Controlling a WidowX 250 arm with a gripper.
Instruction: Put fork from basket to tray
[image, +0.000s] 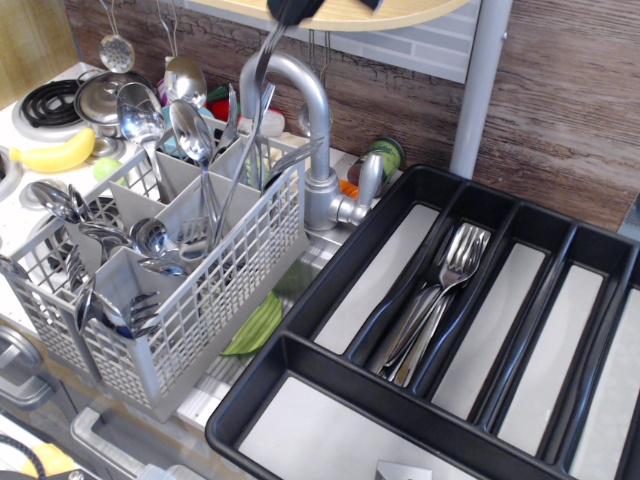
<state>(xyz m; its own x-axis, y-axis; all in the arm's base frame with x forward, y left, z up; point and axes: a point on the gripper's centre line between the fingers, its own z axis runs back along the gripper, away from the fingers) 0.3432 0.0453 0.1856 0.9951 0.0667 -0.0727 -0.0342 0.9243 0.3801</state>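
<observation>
The grey mesh basket (215, 290) stands at the left, holding several spoons and forks upright. My gripper (288, 10) is almost out of view at the top edge, above the basket's back right compartment. It is shut on the top of a slim silver fork (262, 62). The fork hangs slanted down to the left, its lower end still among the cutlery in the basket. The black divided tray (330, 270) lies at the right, with several forks (445, 280) in one of its long compartments.
A silver curved faucet (312, 120) stands right behind the basket, close to the hanging fork. A banana (55, 155) and stove burner (50, 100) are at the far left. A green item (255, 325) lies between basket and tray. A grey post (480, 80) rises behind the tray.
</observation>
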